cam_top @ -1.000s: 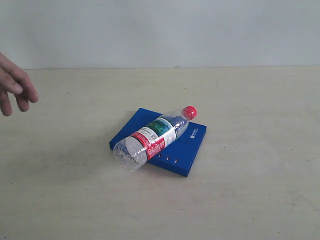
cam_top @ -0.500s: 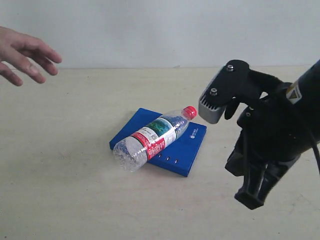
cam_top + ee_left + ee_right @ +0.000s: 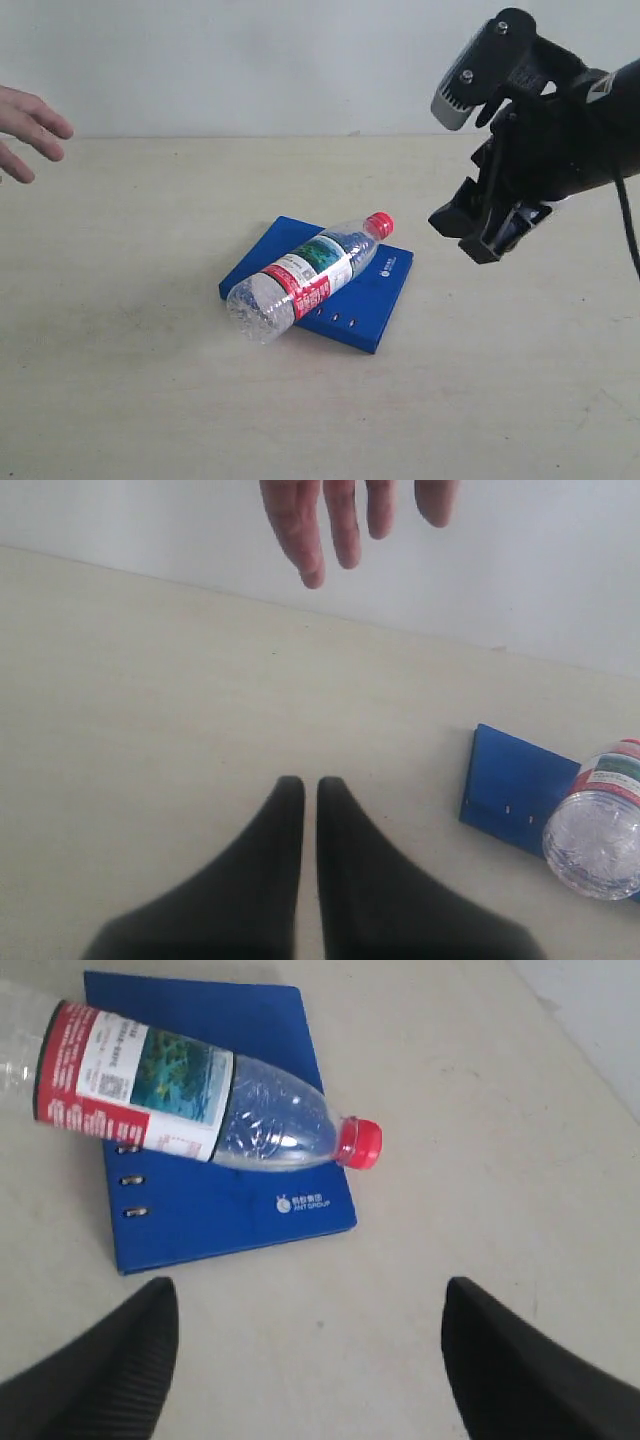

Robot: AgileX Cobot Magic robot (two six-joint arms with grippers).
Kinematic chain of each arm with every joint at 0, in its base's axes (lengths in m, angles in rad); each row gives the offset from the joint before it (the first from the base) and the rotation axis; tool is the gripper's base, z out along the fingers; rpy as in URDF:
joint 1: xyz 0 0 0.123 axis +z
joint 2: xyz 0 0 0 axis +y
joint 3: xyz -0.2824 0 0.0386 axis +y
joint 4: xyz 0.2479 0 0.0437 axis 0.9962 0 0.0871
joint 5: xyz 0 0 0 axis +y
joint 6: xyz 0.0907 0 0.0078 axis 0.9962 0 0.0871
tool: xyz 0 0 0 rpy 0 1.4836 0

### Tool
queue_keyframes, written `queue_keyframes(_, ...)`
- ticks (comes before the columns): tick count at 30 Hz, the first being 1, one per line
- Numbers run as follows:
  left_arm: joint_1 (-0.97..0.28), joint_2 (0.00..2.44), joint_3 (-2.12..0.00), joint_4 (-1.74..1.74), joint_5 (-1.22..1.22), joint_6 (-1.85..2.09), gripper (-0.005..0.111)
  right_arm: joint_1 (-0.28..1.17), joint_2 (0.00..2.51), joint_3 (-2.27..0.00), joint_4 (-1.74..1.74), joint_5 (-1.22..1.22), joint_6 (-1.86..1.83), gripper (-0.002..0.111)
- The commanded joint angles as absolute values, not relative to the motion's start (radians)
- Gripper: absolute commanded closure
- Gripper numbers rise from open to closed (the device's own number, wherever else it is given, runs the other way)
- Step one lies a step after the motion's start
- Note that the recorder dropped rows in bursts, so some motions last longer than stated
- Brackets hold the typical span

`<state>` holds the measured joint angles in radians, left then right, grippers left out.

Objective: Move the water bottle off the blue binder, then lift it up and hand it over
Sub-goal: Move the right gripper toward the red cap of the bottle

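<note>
water bottle (image 3: 305, 275): centre of frame, on its side, diagonal across the blue binder (image 3: 378, 296). Red cap points upper right; the clear base sticks out past the binder's lower-left edge.
blue binder: flat on the table (image 3: 150, 400), centre frame, riveted spine edge toward the bottom of the frame.
bottle vs right gripper (image 3: 468, 236): gripper is in the upper right of the frame, up in the air. The bottle lies below and to its left, cap end nearest, well apart, no contact.
right gripper state: fingers spread wide, nothing between them.
right arm pose: enters from the right edge, with the gripper angled down toward lower left.
left gripper (image 3: 304, 786): seen only in its wrist view. Fingers are together with just a slit between, holding nothing; the bottle's base and a binder corner are off to one side, well apart.
person's hand (image 3: 25, 130): left edge, upper part of the frame, above the table. Fingers loosely extended, empty, far from the bottle.
</note>
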<state>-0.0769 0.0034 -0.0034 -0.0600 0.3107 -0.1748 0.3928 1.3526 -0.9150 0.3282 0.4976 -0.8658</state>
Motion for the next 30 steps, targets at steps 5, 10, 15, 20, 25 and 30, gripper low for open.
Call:
queue_keyframes(5, -0.08, 0.0, 0.0, -0.07, 0.306, -0.179, 0.102, 0.335, 1.405, -0.919, 0.514, 0.315, -0.839, 0.042)
queue_keyframes(10, -0.08, 0.0, 0.0, -0.07, 0.306, -0.179, 0.102, 0.335, 1.395, -0.843, 0.59, 0.047, -0.778, 0.042)
queue_keyframes(15, -0.08, 0.0, 0.0, -0.07, 0.306, -0.179, 0.102, 0.36, 1.335, -0.566, 0.607, -0.575, -0.644, 0.042)
queue_keyframes(20, -0.08, 0.0, 0.0, -0.07, 0.306, -0.179, 0.102, 0.358, 1.263, -0.418, 0.229, -0.466, -0.307, 0.061)
queue_keyframes(25, -0.08, 0.0, 0.0, -0.07, 0.306, -0.179, 0.102, 0.358, 1.285, -0.431, -0.56, -0.376, 0.303, 0.079)
queue_keyframes(30, -0.08, 0.0, 0.0, -0.07, 0.306, -0.179, 0.102, 0.358, 1.291, -0.458, -0.984, -0.222, 0.509, 0.078)
